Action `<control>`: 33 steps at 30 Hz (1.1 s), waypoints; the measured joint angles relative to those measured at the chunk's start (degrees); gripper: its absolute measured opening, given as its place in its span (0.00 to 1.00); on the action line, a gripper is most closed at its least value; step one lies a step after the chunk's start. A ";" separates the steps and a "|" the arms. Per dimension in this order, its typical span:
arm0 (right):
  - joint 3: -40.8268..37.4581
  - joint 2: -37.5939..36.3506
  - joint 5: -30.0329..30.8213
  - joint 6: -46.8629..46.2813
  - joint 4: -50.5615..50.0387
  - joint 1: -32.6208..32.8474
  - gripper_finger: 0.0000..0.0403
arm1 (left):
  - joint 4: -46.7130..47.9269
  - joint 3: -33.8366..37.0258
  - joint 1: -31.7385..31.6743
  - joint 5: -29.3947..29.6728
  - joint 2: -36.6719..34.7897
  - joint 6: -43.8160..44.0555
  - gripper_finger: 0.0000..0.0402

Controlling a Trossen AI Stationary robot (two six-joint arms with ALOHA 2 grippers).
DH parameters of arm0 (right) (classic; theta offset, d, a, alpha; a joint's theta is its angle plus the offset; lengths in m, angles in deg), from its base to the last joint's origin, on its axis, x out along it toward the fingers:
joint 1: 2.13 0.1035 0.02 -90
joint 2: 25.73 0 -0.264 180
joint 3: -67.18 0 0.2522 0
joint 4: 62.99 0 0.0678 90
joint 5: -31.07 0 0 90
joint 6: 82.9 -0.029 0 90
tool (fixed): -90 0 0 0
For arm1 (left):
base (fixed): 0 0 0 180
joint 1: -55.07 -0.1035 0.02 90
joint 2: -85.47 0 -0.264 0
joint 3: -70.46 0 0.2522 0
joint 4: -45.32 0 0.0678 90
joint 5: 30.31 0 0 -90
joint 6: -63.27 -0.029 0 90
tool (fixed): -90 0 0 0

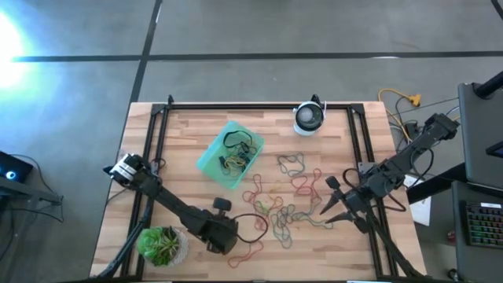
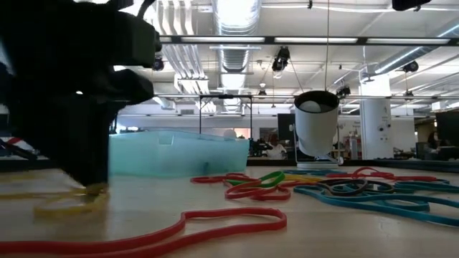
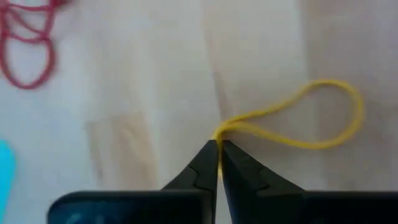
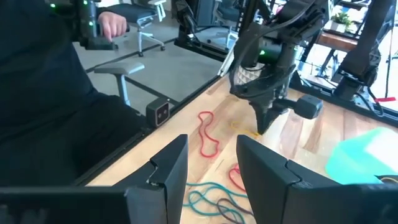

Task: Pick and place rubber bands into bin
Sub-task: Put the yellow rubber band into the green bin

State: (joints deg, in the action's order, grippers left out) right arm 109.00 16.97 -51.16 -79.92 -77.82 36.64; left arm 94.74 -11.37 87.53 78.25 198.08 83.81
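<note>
- While most of the rubber bands (image 1: 287, 200) sprawl in a tangle of red, green and grey across the middle of the wooden table (image 1: 189, 126), a few already lie inside the bin (image 1: 229, 153).
- That teal bin sits toward the far-left part of the table, turned at an angle, close beside the loose tangle.
- And look at the near edge: a yellow rubber band (image 3: 298, 121) lies flat on the wood, one end pinched together.
- Left end effector (image 3: 219, 158) is clenched right on that pinched end, fingertips pressed to the table (the loop fans out beyond them).
- From above, the left end effector (image 1: 222, 233) sits down at the near edge, just beside the potted plant (image 1: 161, 245), with a long red rubber band (image 1: 250, 250) curling near it.
- Right end effector (image 1: 336, 203) hovers at the right rim of the tangle, fingers spread apart and nothing between them.
- A white-and-black round device (image 1: 309, 118) stands at the far edge of the table.
- A person's hand (image 4: 112, 25) shows in the room beyond, well off the table.
</note>
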 joint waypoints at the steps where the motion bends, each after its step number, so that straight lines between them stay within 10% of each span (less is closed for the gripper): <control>1: 0.00 0.11 0.05 0.00 0.00 0.00 0.33 | 0.08 0.08 0.00 1.98 -0.48 0.05 0.01; 19: -0.15 2.48 0.37 -0.33 0.13 -0.01 0.33 | 0.15 0.37 2.71 16.20 -5.58 -0.11 0.00; 33: -0.15 2.47 0.37 -0.43 0.09 -0.01 0.33 | 1.45 -0.66 3.91 39.34 -6.89 -0.06 0.00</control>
State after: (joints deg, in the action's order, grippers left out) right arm 108.84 19.44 -50.79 -80.34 -77.73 36.63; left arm 96.19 -12.03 91.45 117.59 191.18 83.75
